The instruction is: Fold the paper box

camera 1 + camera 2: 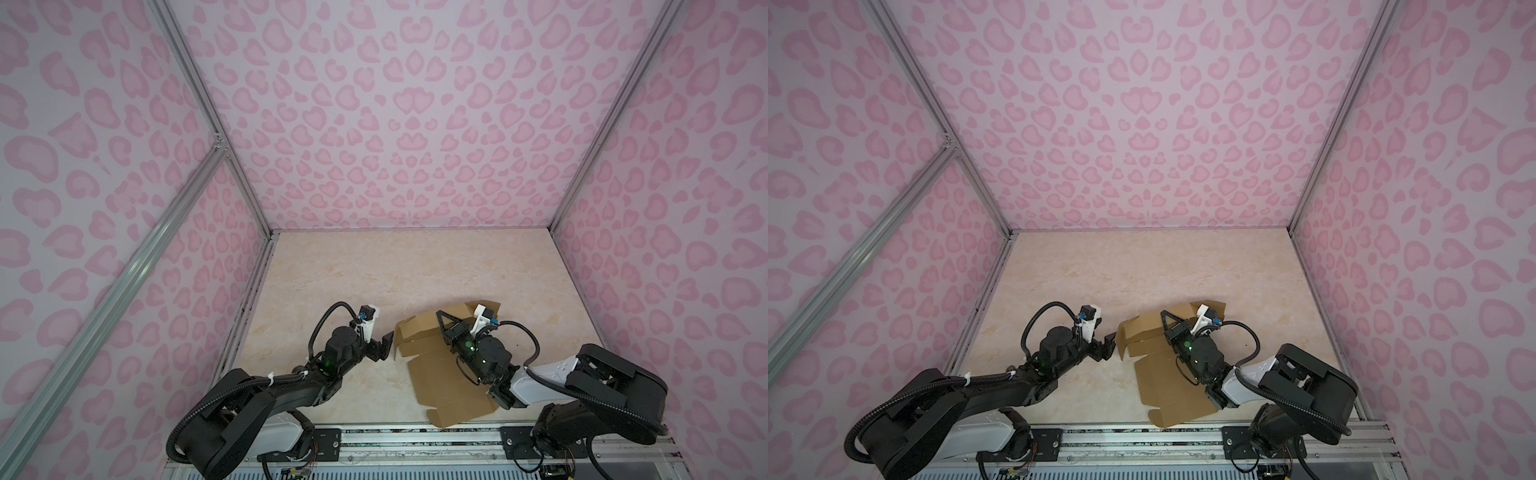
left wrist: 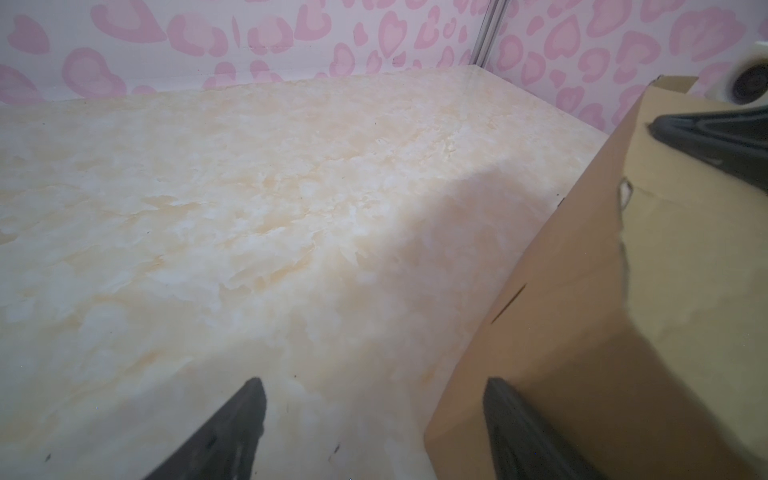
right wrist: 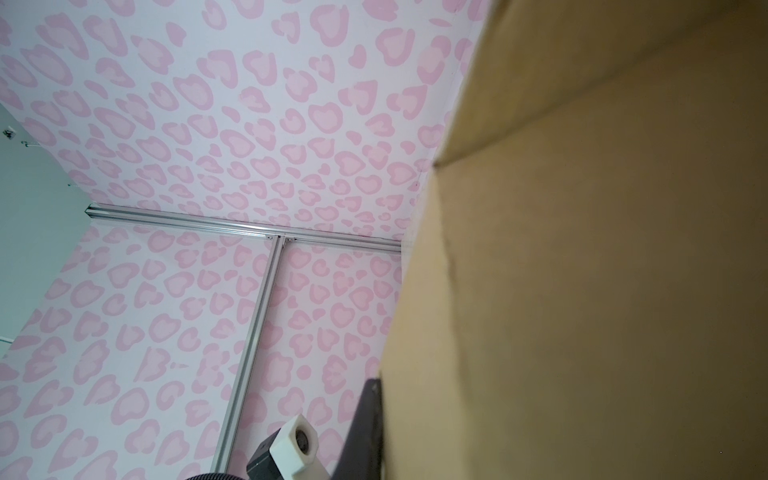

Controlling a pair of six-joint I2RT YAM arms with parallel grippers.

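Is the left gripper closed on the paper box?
No, in the left wrist view the left gripper is open, one finger beside the paper box flap, nothing between its jaws.

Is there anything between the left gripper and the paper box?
Nothing. In both top views the open left gripper sits right beside the paper box; the left wrist view shows only bare table between its fingers.

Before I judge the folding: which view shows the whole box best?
A top view: the box shows nearly whole, partly under the right arm. Both wrist views catch only close, cropped cardboard panels.
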